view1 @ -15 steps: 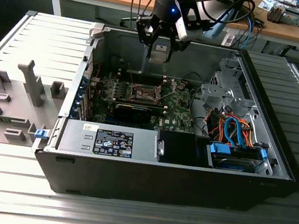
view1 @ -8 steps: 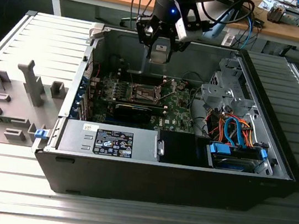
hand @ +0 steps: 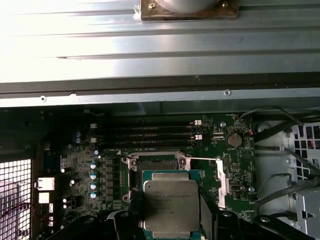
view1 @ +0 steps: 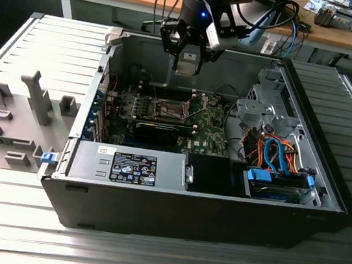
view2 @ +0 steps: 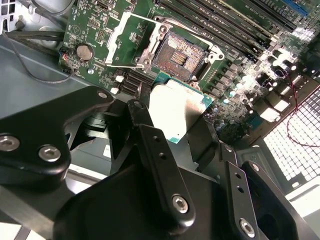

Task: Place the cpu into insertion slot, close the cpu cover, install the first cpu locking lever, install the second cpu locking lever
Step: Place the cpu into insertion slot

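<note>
1 gripper clenched on the cpu, held over the motherboard near the bare insertion slot, cpu cover swung open.

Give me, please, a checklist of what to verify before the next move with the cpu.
1. cpu gripped in the hand: ok.
2. insertion slot empty: ok.
3. cpu cover swung open, off the slot: ok.
4. cpu centred over the slot: cannot tell.
5. cpu corner marks matching the slot: cannot tell.
</note>
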`<state>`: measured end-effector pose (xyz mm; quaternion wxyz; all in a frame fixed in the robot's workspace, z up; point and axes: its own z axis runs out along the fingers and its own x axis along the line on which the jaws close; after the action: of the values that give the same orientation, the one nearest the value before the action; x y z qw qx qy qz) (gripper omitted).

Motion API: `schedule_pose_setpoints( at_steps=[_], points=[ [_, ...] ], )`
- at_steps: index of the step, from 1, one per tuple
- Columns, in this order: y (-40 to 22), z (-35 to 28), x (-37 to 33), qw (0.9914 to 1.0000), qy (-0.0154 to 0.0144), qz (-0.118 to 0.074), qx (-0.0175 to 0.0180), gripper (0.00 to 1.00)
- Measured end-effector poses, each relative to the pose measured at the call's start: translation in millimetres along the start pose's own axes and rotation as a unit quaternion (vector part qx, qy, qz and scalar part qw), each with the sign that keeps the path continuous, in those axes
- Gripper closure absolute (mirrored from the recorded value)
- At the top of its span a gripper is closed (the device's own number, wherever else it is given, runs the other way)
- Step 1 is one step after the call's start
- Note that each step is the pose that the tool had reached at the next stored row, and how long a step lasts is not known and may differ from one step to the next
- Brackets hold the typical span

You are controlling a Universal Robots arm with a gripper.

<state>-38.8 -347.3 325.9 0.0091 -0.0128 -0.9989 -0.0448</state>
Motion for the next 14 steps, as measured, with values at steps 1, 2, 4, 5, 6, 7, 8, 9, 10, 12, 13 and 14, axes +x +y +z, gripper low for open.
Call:
schedule_pose_setpoints(
  at_steps=[1,2,4,5,6,7,8,9,10,12,13,14],
  points=[
    [0.0,0.2,0.0,1.00000,0.0000,0.000,0.0000,0.46],
    [0.0,0.4,0.0,1.00000,0.0000,0.000,0.0000,0.46],
    [-0.1,0.9,0.0,1.00000,0.0000,0.000,0.0000,0.46],
    [-0.1,1.1,0.0,1.00000,0.0000,0.000,0.0000,0.46],
    [-0.1,1.3,0.0,1.00000,0.0000,0.000,0.0000,0.46],
    [-0.1,1.4,0.0,1.00000,0.0000,0.000,0.0000,0.46],
    [-0.2,1.7,0.0,1.00000,0.0000,0.000,0.0000,0.46],
    [-0.2,2.1,0.0,1.00000,0.0000,0.000,0.0000,0.46],
    [-0.2,2.3,0.0,1.00000,0.0000,0.000,0.0000,0.46],
    [-0.2,2.9,-0.1,1.00000,0.0000,0.000,0.0000,0.46],
    [-0.3,3.1,-0.1,1.00000,0.0000,0.000,0.0000,0.46],
    [-0.3,3.3,-0.1,1.00000,0.0000,0.000,0.0000,0.46]
  ],
)
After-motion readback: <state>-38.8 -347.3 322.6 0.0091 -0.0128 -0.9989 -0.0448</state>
